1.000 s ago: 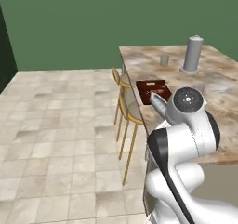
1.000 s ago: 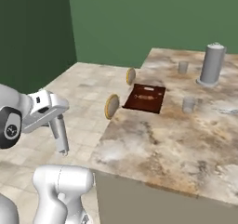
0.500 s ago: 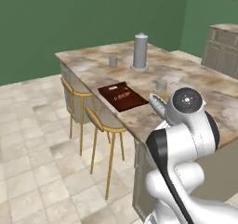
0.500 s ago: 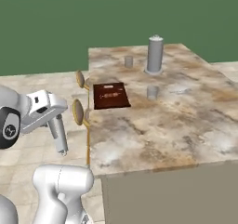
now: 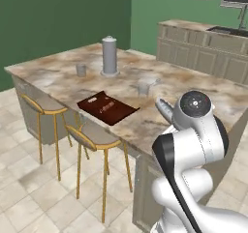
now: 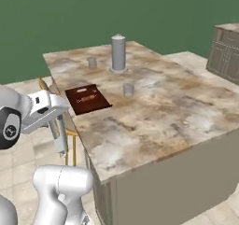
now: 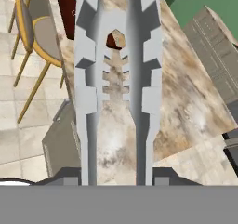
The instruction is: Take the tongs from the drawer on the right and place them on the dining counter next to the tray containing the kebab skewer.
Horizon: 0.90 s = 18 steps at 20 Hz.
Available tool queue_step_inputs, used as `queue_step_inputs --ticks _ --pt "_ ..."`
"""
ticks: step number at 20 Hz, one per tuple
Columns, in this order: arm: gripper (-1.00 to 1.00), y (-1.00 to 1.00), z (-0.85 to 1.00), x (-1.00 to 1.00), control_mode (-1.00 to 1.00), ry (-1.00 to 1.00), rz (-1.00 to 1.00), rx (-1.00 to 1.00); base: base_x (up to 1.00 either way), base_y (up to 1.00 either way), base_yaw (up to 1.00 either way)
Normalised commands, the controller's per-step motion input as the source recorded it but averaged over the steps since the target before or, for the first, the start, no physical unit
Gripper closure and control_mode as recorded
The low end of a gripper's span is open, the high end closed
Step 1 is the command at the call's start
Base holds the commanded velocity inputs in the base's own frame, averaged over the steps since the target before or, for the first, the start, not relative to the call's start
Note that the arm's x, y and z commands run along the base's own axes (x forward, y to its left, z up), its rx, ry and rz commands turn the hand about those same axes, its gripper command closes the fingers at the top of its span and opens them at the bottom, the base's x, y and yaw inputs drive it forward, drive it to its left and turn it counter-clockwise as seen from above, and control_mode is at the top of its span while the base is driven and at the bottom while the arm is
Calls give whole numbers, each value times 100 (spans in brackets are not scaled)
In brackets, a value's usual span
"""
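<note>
The gripper is clamped on the tongs, whose two long grey arms run straight up the hand view from between the finger tips, their ridged inner edges facing one another across a narrow gap. In the right base view the tongs hang nearly upright from the hand, held off the near-left edge of the dining counter and above the floor, not touching the stone. Beyond them the dark brown tray lies flat on the counter close to its stool-side edge (what lies on it is too small to make out). A small grey cup stands just past the tray, a tall grey canister farther back, and a second cup beside it. Yellow-framed stools line the counter's side, and beige cabinets run along the far wall
</note>
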Motion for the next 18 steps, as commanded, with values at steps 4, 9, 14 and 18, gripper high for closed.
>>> queue_step_inputs --ticks 4,9,14,18 --pt "100 0 0 0 100 0 0 0 59 100 -41" --pt "100 0 0 0 100 0 0 0 45 100 -40" --pt "100 0 0 0 100 0 0 0 18 100 -34" --pt "100 0 0 0 100 0 0 0 3 100 -38"
